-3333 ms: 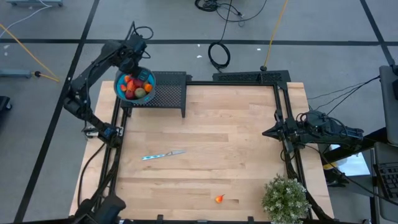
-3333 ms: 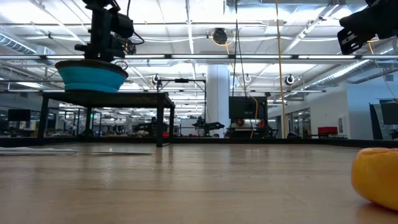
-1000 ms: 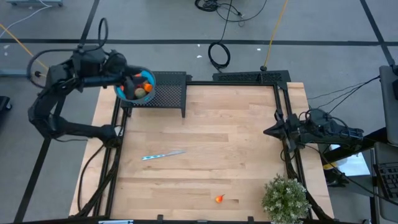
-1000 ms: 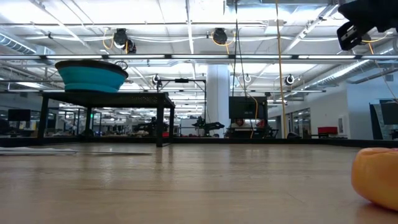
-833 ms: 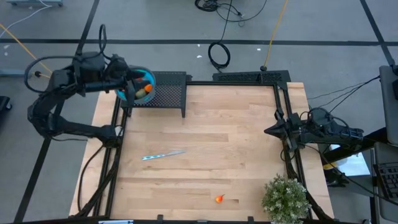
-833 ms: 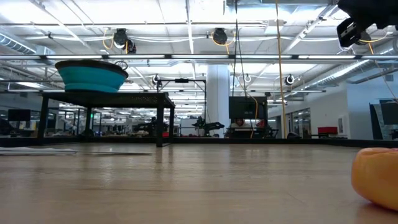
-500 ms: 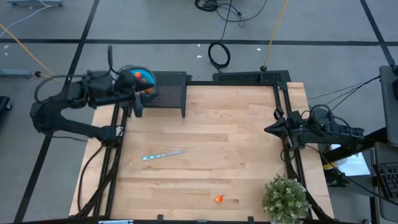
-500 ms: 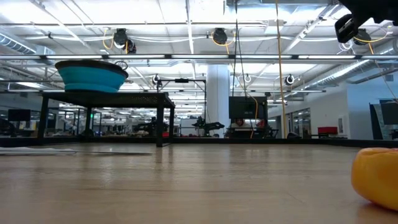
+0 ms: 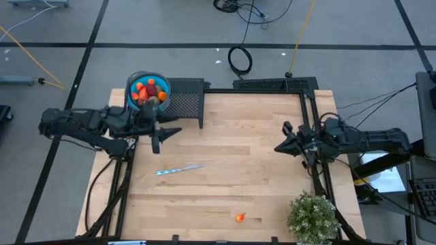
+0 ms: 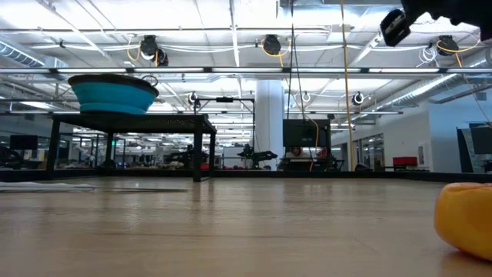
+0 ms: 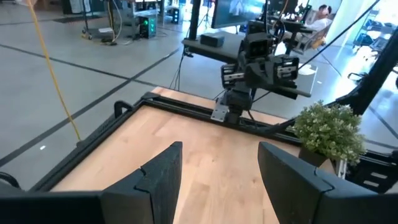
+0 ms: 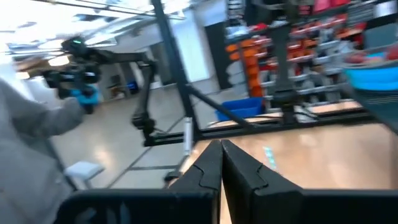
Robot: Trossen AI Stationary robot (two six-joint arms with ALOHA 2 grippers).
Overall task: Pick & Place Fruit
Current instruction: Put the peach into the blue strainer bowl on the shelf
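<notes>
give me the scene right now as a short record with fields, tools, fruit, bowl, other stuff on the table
left tool: open, empty, over the table's far left part, just in front of the black stand
right tool: shut, empty, at the table's right side, off the surface
blue bowl: on the black stand at the far left corner
fruit in bowl: red and orange pieces heaped together
loose fruit: one small orange piece, near edge, right of centre
knife: lying flat, left of centre
plant: near right corner
</notes>
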